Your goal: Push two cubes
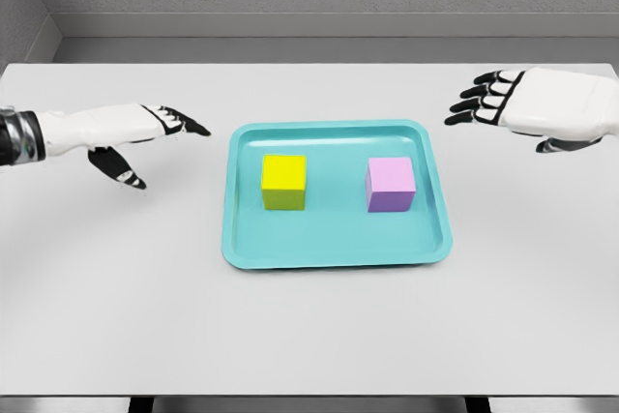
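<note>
Our left hand [145, 132] and right hand [527, 103] are loose, holding nothing. The yellow cube [283, 182] sits at nine o'clock in the tray [334, 250], the pink cube [391, 185] at three. We should push slowly inward, palms flat.

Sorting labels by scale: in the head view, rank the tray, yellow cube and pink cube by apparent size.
1. Teal tray, clearly largest.
2. Yellow cube and pink cube: they look alike in size, side by side on the tray, so no ranking between them.
</note>
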You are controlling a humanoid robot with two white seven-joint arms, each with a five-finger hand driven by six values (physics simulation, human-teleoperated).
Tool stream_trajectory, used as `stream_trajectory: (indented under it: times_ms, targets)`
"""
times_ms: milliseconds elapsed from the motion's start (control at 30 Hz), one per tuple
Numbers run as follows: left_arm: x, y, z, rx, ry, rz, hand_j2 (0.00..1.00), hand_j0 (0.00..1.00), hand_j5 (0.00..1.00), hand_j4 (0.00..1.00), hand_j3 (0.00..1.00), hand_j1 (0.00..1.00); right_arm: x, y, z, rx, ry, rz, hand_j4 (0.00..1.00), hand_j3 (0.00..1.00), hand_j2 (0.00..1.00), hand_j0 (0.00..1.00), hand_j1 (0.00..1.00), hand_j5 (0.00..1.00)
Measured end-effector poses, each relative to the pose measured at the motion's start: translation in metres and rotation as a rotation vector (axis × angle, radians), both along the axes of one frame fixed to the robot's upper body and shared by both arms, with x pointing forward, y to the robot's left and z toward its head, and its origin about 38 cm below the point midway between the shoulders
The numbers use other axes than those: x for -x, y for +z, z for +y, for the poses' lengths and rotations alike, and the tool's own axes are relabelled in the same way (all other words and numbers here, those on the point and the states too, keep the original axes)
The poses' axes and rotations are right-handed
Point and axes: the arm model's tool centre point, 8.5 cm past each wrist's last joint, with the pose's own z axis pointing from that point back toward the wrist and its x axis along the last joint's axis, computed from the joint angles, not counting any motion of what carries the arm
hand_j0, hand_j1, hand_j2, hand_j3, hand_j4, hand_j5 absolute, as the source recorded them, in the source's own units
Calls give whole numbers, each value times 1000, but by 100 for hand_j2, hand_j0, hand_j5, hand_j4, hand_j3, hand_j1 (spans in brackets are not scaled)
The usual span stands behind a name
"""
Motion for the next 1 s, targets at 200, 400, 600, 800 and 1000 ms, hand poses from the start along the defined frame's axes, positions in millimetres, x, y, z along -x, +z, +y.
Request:
stream_trajectory:
  times_ms: [200,400,600,800,1000]
  targets:
    - [-12,6,-10,-32,-14,-18,72,72,72,72,72,72,-2,3,0,-6,-1,-4,100,100,100,100,100,100]
    - [-17,-2,-39,-56,-63,-35,43,43,43,43,43,43,3,-37,6,39,20,109,0,0,0,0,0,0]
    - [-17,-10,-63,-39,-105,-30,30,30,30,30,30,30,6,-62,10,109,33,147,0,0,0,0,0,0]
    - [-6,-17,-91,-54,-188,-31,30,30,30,30,30,30,-10,-88,22,164,33,159,0,0,0,0,0,0]
    - [-3,-23,-103,-72,-213,-36,30,30,30,30,30,30,-19,-117,33,180,33,203,0,0,0,0,0,0]
